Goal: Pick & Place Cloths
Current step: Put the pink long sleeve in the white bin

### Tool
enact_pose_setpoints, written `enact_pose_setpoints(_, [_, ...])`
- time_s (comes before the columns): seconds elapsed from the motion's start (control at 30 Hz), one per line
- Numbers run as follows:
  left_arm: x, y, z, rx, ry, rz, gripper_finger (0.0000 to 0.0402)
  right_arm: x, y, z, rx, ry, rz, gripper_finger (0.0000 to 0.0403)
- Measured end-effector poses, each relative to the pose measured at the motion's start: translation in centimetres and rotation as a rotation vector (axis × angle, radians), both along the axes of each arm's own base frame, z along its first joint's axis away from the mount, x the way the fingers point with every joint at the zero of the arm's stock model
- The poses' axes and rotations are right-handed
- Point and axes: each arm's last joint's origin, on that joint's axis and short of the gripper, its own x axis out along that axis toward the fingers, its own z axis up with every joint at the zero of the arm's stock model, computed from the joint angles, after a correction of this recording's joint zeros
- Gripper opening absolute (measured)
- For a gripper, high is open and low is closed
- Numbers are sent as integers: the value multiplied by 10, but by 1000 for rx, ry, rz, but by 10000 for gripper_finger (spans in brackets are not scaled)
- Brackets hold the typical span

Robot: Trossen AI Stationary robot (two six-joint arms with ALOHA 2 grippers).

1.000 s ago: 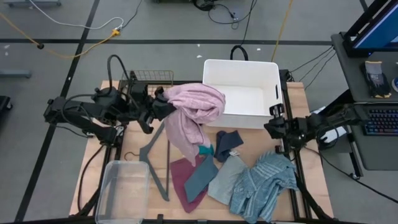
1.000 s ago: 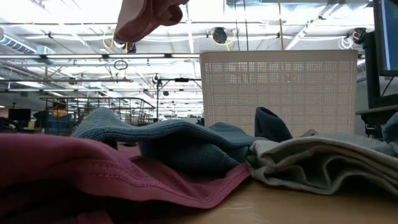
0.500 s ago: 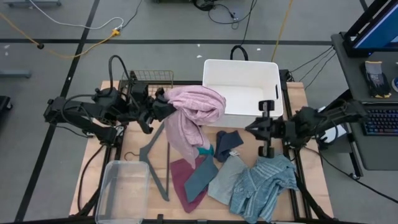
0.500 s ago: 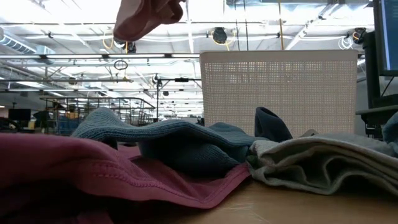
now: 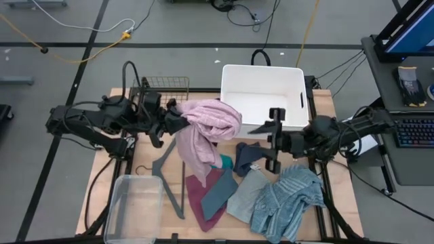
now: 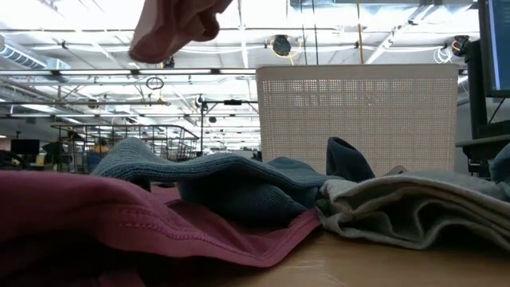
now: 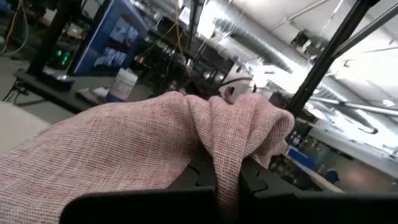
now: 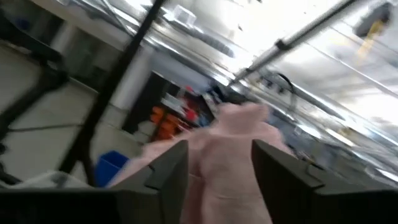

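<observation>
Pink cloth (image 5: pixel 207 129): held up off the table by the left gripper (image 5: pixel 171 120), fingers clamped on a bunched fold of it; the rest drapes down over the grey hanger (image 5: pixel 169 177) and the maroon cloth (image 5: pixel 199 192). Left wrist view: pink weave (image 7: pixel 143 149) pinched between the dark fingers (image 7: pixel 202 177), no gap visible. Low view: only a pink lobe (image 6: pixel 171 24) shows, hanging at the top of frame.

Right gripper (image 5: pixel 273 139): over the table just in front of the white bin (image 5: pixel 261 95), above the dark blue cloth (image 5: pixel 247 156), pointed toward the pink cloth. Fingers spread wide, nothing between them. Right wrist view: both fingers (image 8: pixel 168 171) well apart, pink cloth (image 8: pixel 230 155) seen beyond the gap, not touched.

Remaining cloths on the table: teal scrap (image 5: pixel 224 163) beside the pink drape; grey-blue piece (image 5: pixel 218 195) overlapping the maroon one; pale grey-blue cloth (image 5: pixel 245 193) next to it; blue striped garment (image 5: pixel 288 200) near the right front corner. Clear plastic tub (image 5: pixel 132 210) at left front. Wire basket (image 5: pixel 165 85) left of the bin.
</observation>
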Motion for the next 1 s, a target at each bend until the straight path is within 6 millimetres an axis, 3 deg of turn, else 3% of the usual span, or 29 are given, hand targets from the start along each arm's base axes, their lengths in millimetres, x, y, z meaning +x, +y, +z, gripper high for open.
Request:
enact_pose_setpoints(0.27, [-23, -3, 9, 86, -40, -186, 2, 11, 0, -9, 17, 65, -92, 260])
enact_pose_setpoints(0.47, [-26, -5, 12, 138, -74, -282, 2, 19, 3, -16, 17, 88, -87, 291])
enact_pose_setpoints(0.6, [-23, -5, 9, 134, -52, -268, 2, 23, 4, -19, 11, 102, -79, 301])
enact_pose_setpoints(0.83, [-19, 1, 0, 67, 62, -90, 2, 23, 6, -20, 0, 100, -36, 309])
enact_pose_setpoints(1.0, [-5, -1, -7, 31, 96, -68, 2, 24, 0, -18, 6, 80, -58, 314])
